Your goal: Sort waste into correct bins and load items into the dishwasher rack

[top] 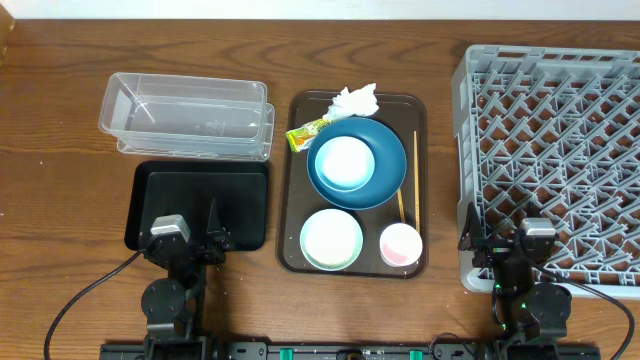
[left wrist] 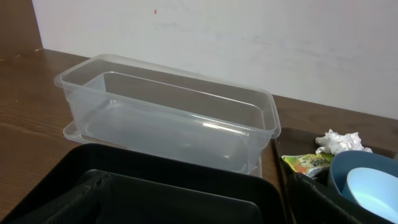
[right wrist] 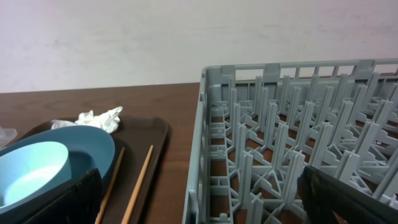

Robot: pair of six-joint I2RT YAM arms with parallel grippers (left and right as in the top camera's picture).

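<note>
I see my left tool (top: 202, 236) open over the black tray (top: 160, 190); my right tool (top: 496, 242) open at the grey rack (top: 560, 120); the tissue (top: 355, 99) lies on the brown tray (top: 292, 180).

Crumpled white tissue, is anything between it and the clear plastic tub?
The yellow-green packet lies partly between them. The crumpled white tissue lies at the brown tray's far edge; the clear plastic tub stands left across bare table.
</note>
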